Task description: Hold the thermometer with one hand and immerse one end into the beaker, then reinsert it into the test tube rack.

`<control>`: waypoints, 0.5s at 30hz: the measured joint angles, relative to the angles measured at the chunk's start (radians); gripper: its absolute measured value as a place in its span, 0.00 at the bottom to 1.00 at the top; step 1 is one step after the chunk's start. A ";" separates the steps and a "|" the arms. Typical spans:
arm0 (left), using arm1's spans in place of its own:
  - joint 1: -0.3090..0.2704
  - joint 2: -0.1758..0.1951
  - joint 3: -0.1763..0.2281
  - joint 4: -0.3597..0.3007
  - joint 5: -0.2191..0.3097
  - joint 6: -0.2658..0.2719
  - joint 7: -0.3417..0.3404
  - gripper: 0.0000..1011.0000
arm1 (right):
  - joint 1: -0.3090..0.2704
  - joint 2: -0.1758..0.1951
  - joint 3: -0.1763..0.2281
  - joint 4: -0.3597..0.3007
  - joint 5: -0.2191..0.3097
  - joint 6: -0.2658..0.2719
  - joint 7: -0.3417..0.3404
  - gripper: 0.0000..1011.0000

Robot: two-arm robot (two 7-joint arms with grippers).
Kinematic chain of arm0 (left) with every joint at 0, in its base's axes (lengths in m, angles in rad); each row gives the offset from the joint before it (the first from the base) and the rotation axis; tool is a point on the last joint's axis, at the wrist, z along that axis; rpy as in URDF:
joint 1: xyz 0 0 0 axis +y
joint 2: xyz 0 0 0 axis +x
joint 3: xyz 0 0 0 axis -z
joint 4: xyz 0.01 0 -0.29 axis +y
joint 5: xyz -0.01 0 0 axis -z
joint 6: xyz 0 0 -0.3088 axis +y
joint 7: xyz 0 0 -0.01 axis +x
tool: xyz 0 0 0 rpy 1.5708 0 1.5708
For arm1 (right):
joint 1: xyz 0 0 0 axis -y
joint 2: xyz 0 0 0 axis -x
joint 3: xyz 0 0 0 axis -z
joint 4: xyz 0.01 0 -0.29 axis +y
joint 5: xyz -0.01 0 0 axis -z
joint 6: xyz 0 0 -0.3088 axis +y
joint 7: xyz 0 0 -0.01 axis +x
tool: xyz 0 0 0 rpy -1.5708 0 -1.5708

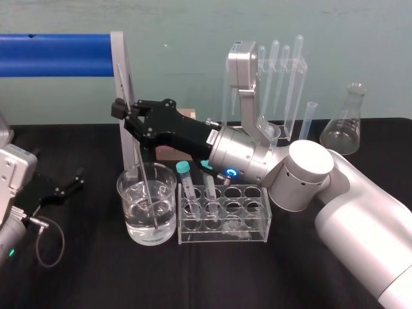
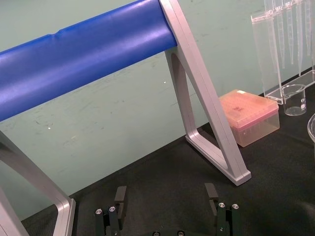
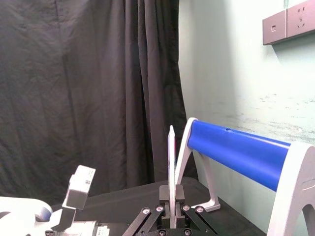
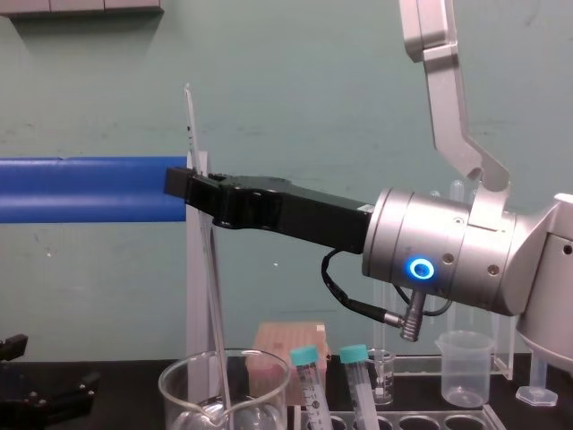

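Above the beaker (image 1: 126, 206), the right gripper (image 1: 122, 112) pinches the thermometer (image 1: 143, 177), whose lower end dips into the water. Just right of the beaker stands the rack (image 1: 222, 237). The left gripper (image 2: 166, 189) rests far left, fingers spread.

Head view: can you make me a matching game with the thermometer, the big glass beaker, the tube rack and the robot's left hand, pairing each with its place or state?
Things:
1. thermometer
2. beaker
3. tube rack
4. left hand

Place or state:
A. open, low on the left
B. holds capped tubes
C. gripped by the right hand, lower end down in the beaker
D. has water in it

Pairs: 1-C, 2-D, 3-B, 4-A
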 joint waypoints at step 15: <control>0.000 0.000 0.000 0.000 0.000 0.000 0.000 1.00 | -0.002 -0.002 0.006 -0.002 -0.008 0.000 -0.016 0.06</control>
